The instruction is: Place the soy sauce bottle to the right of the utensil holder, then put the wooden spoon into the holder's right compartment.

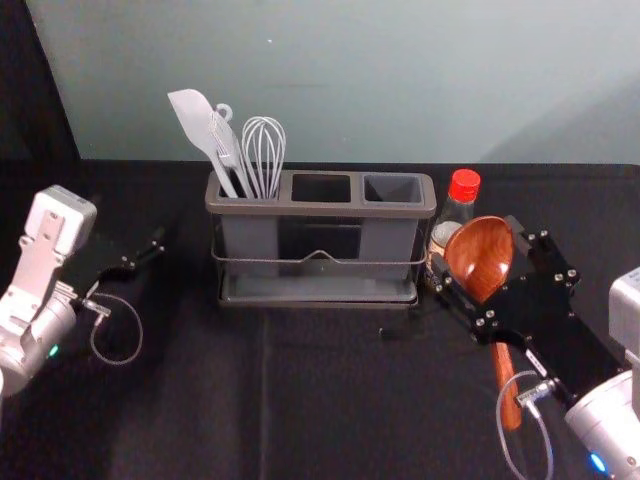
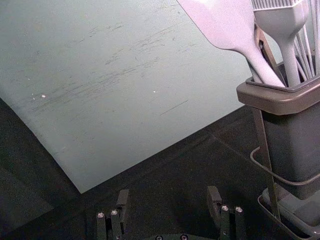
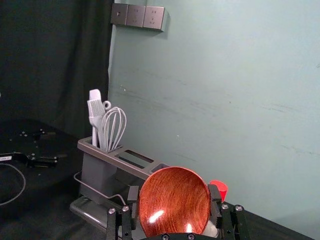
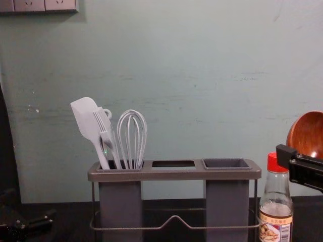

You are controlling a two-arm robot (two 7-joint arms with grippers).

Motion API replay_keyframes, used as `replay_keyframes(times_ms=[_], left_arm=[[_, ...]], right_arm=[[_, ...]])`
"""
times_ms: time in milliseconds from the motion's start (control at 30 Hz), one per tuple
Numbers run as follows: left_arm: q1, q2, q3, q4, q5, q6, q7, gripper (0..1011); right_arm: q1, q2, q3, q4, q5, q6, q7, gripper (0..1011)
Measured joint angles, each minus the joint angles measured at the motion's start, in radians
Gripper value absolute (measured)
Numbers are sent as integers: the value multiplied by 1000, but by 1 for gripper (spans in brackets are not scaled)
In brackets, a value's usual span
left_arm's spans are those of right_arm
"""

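Observation:
In the head view my right gripper point(image 1: 478, 250) holds the wooden spoon point(image 1: 487, 262) by its bowl, the handle hanging down toward the robot. The right wrist view has the bowl point(image 3: 175, 202) wedged between both fingers of my right gripper point(image 3: 174, 196). The soy sauce bottle point(image 4: 276, 209), red-capped, stands upright close beside the utensil holder's point(image 4: 174, 174) right end, partly behind the spoon and gripper in the head view. The holder's right compartment point(image 1: 392, 190) has no utensil in it. My idle left gripper point(image 1: 156, 240) is left of the holder; its fingers are apart in the left wrist view point(image 2: 167, 201).
A white spatula point(image 4: 87, 121), a brush point(image 4: 104, 126) and a whisk point(image 4: 132, 136) stand in the holder's left compartment. The wall point(image 1: 400, 80) rises behind the black-covered table point(image 1: 330, 400). A wire rail point(image 4: 174, 222) runs around the holder's front.

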Motion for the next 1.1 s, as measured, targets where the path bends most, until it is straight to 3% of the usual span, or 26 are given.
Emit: replay_keyframes(times_ms=[200, 333, 533, 633, 667, 833, 1100], left_arm=[[0, 0, 0, 0, 0, 0, 0, 1000], [0, 0, 0, 0, 0, 0, 0, 1000], [0, 0, 0, 0, 0, 0, 0, 1000], [0, 0, 0, 0, 0, 0, 0, 1000], [0, 0, 0, 0, 0, 0, 0, 1000], [0, 0, 0, 0, 0, 0, 0, 1000], [0, 0, 0, 0, 0, 0, 0, 1000]], right_arm=[[17, 9, 6, 7, 25, -26, -1, 839], [66, 22, 7, 20, 46, -42, 5, 839], [196, 64, -7, 92, 105, -76, 75, 839], [291, 88, -17, 160, 154, -85, 131, 840], [291, 88, -17, 160, 154, -85, 131, 839], [422, 113, -36, 270, 232, -109, 207, 839], [543, 137, -65, 373, 285, -135, 277, 840]])
